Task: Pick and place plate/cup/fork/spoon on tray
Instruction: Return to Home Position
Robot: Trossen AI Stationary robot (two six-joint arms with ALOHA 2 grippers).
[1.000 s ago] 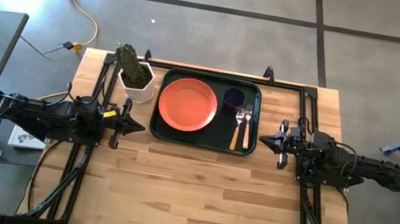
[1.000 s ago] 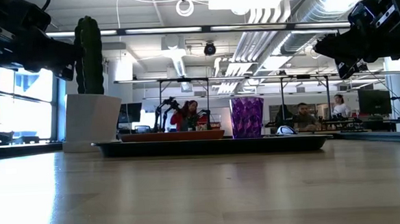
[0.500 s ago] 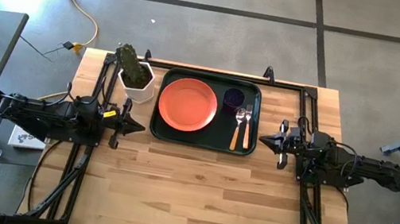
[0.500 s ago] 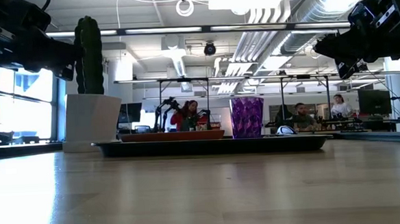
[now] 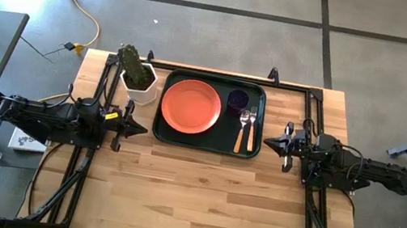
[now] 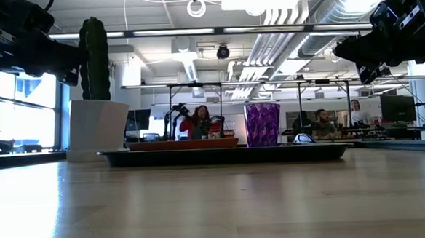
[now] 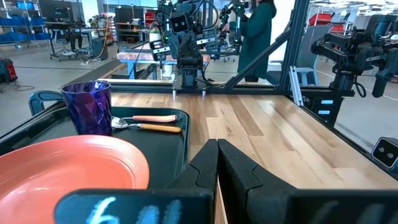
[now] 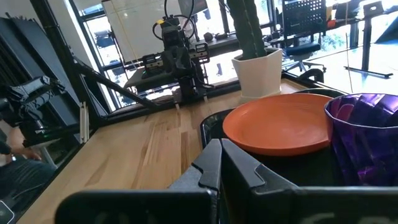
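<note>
While left tool (image 5: 144, 130) and right tool (image 5: 267, 144) rest closed, empty | tray (image 5: 225, 131) on wood table (image 5: 197, 203) | people (image 6: 319, 121) seated beyond

The tray (image 5: 220, 139) holds the plate (image 5: 189, 107) on its left half, the cup (image 5: 238, 100), spoon (image 5: 240, 133) and fork (image 5: 251, 132) on its right.

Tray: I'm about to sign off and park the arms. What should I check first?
1. Plate lies flat on the tray: ok.
2. Cup stands upright on the tray, right of the plate: ok.
3. Spoon and fork lie side by side on the tray, near the cup: ok.
4. Left gripper is shut, empty and left of the tray: ok.
5. Right gripper is shut, empty and right of the tray: ok.
6. Both arms are fully at home: cannot tell.
</note>
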